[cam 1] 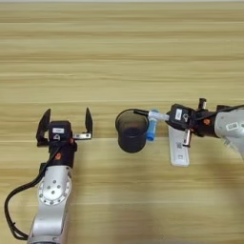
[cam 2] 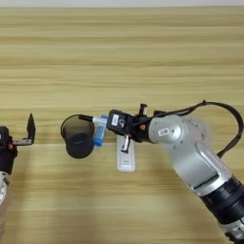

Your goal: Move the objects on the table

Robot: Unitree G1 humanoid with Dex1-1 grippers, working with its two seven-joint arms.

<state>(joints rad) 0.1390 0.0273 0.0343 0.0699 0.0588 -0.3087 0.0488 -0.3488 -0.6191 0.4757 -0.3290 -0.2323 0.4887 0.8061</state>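
While the right gripper (cam 1: 153, 115) pinches the marker (cam 1: 145, 114) over the cup (cam 1: 131, 132) (glue stick (cam 1: 152, 130) at its 3 o'clock), the left gripper (cam 1: 66, 125) waits, fingers wide; little looks moved.

Both views look steeply down from the robot's head onto the table (cam 1: 122, 43), close enough that wood fills each frame, sharing the cup (cam 1: 131, 132) just beyond the right gripper's (cam 2: 97, 120) fingers, whose stance is perhaps too blurred to read.
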